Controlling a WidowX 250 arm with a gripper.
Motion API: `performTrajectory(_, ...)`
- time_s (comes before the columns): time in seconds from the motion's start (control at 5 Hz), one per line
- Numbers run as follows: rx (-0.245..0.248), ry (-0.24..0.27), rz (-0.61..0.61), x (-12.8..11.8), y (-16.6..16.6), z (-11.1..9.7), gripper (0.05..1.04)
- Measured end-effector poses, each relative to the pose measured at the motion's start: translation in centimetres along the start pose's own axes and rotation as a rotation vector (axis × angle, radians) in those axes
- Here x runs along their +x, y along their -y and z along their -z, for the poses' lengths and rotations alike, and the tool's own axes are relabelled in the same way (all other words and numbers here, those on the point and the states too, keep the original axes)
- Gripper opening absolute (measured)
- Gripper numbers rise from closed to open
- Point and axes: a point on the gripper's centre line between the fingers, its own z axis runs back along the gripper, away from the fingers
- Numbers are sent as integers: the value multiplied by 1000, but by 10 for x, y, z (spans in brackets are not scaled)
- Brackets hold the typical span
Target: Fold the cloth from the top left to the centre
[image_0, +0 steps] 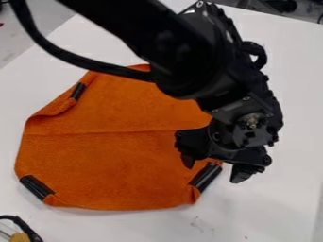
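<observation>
In the camera view, the orange cloth (114, 160) lies on the white table (277, 212), its top-left edge curled in. The gripper (213, 169) hangs by the bottom-right corner, fingers wide apart and empty; the fold seems not yet made, so next comes crossing to the top left, pinching that edge and drawing it to the centre.

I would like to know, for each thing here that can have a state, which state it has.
Orange fabric cloth: mostly spread, creased across the middle, upper-left edge turned over.
Short black upper-left strip: slanted, at the cloth's edge.
Short black lower-left strip: slanted, at the cloth's corner.
Black two-finger tool: open, near the cloth's lower-right corner.
</observation>
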Motion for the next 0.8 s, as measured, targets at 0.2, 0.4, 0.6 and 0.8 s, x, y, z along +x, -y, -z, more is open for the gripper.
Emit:
performTrajectory(0.2, 16, -20, 12, -4, -2, 4, 1001)
performTrajectory(0.4, 81, -16, 0, 22, -33, -4, 1001)
performTrajectory(0.6, 80, -34, 12, 52, -56, -12, 1001)
performTrajectory(0.8, 113, -54, -43, 67, -89, -25, 1001)
